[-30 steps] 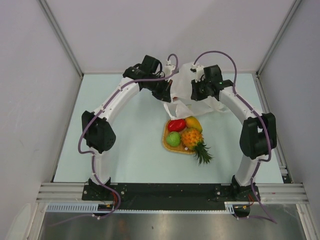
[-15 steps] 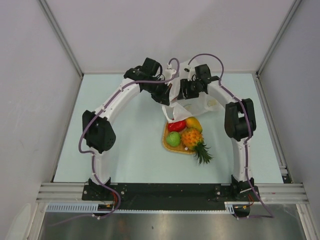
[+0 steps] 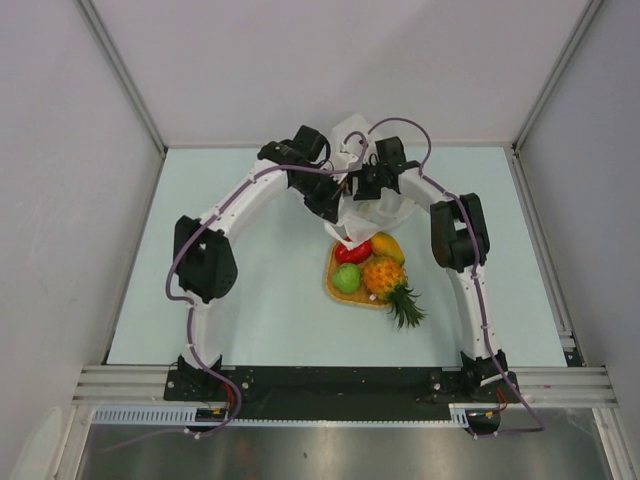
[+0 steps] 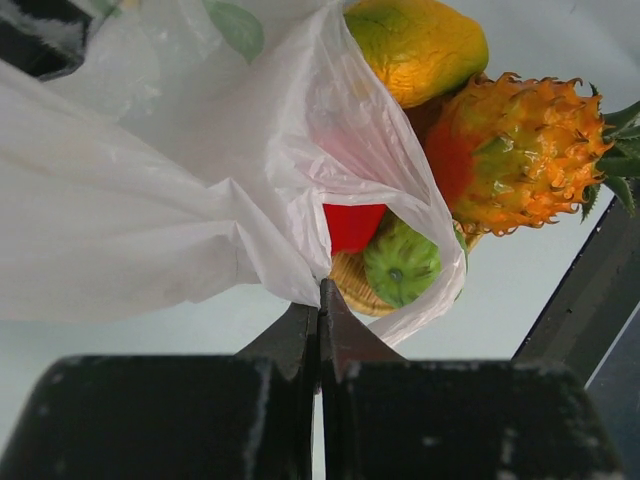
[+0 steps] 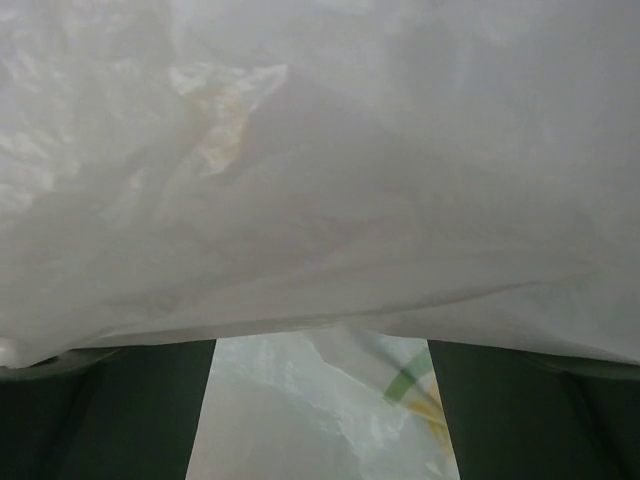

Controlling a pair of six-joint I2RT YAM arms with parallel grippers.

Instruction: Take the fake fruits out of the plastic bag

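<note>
Overhead, bent both arms inward, wrists close together above the table's (image 3: 250, 290) far middle. Clamped the left gripper (image 4: 320, 300) tight on a fold of the plastic bag (image 4: 150, 220); spread the right gripper (image 5: 320, 350) wide, fingertips hidden under plastic. Draped the bag's edge over the red piece (image 4: 350, 225), beside apple (image 4: 402, 270), mango (image 4: 420, 45) and pineapple (image 4: 520, 150) on the tray (image 4: 350, 285).

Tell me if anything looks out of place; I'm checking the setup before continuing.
The plastic bag, pinched in the left gripper's shut jaws, drapes over the red piece. The pineapple's crown overhangs the tray.
</note>
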